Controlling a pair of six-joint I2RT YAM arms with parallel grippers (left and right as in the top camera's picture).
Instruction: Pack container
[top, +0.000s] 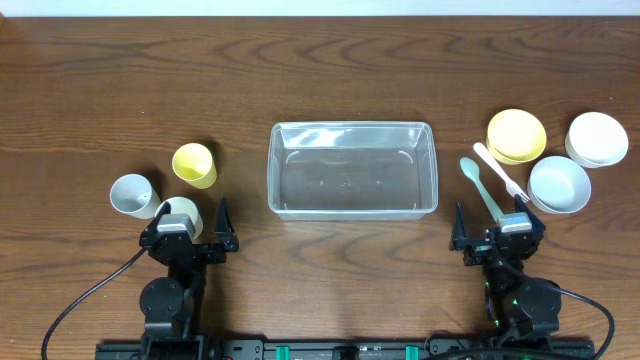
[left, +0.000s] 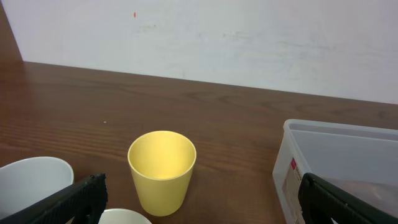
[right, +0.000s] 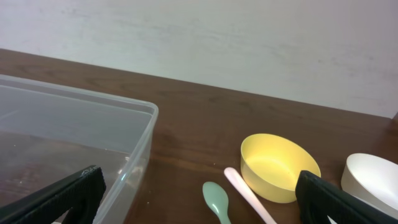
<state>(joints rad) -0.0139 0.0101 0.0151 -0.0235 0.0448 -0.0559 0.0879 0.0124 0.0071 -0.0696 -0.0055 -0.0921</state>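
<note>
The clear rectangular container (top: 352, 169) stands empty at the table's middle; it also shows in the left wrist view (left: 339, 165) and the right wrist view (right: 74, 140). My left gripper (top: 190, 233) is open and empty near the front edge, left of the container, right in front of a yellow cup (top: 194, 165) (left: 161, 169) and two white cups (top: 133, 196) (top: 183, 211). My right gripper (top: 497, 233) is open and empty at the front right, in front of a green spoon (top: 482, 187) (right: 217, 201) and a pink fork (top: 500, 172) (right: 249, 196).
A yellow bowl (top: 516, 135) (right: 278, 167) and two white bowls (top: 559, 184) (top: 597, 138) sit at the right. A white wall stands behind the table's far edge.
</note>
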